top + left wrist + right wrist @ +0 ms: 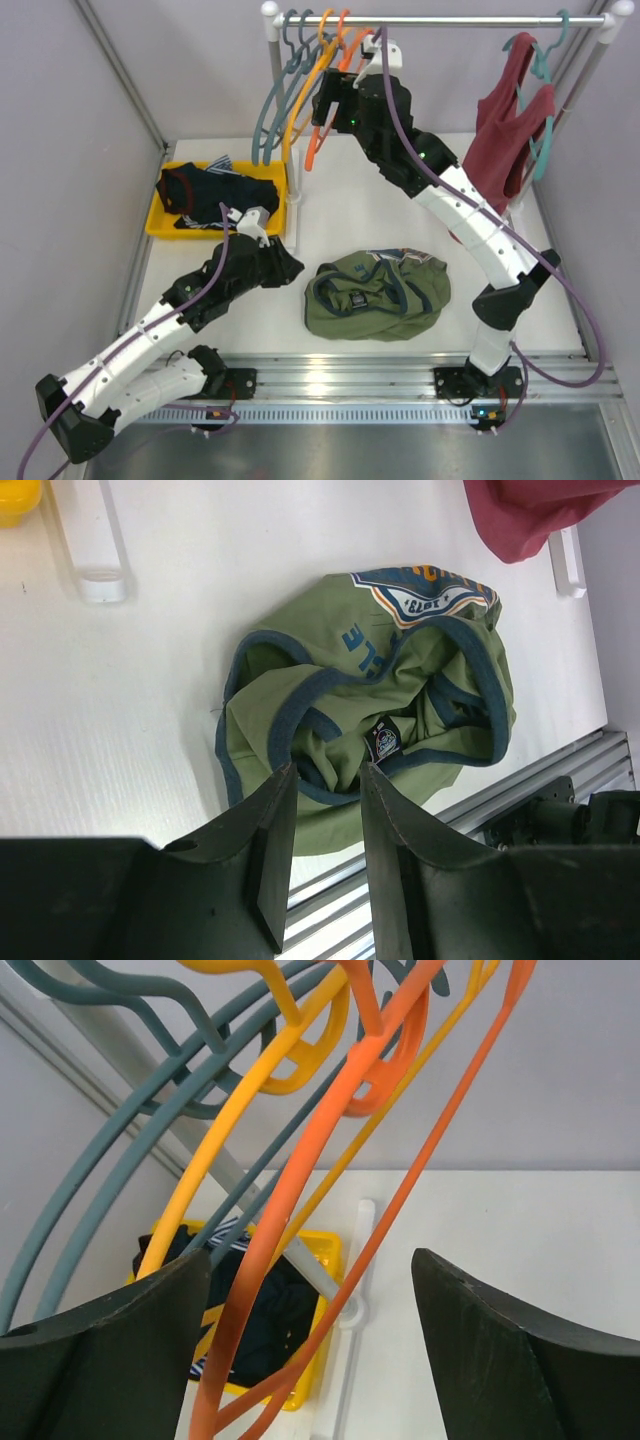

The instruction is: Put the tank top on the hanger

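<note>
The olive-green tank top (pixel 378 293) lies crumpled on the white table near the front edge, navy trim and printed patch facing up (pixel 400 680). My left gripper (pixel 293 266) hovers just left of it with the jaws partly open (pixel 328 775) and nothing between them. The fabric shows beyond the fingertips. The reddish-orange hanger (pixel 314 152) hangs from the rail at the back. My right gripper (pixel 322 112) is raised to it and stands open (pixel 310 1255). The hanger's orange bars (pixel 290 1175) pass between the fingers, apart from both pads.
Teal-grey hangers (pixel 272 100) and a yellow-orange hanger (pixel 298 100) hang left of the orange one on the metal rail (pixel 450 20). A dark red tank top (pixel 508 120) hangs at the right. A yellow bin (pixel 168 232) holds a dark navy striped garment (pixel 215 190).
</note>
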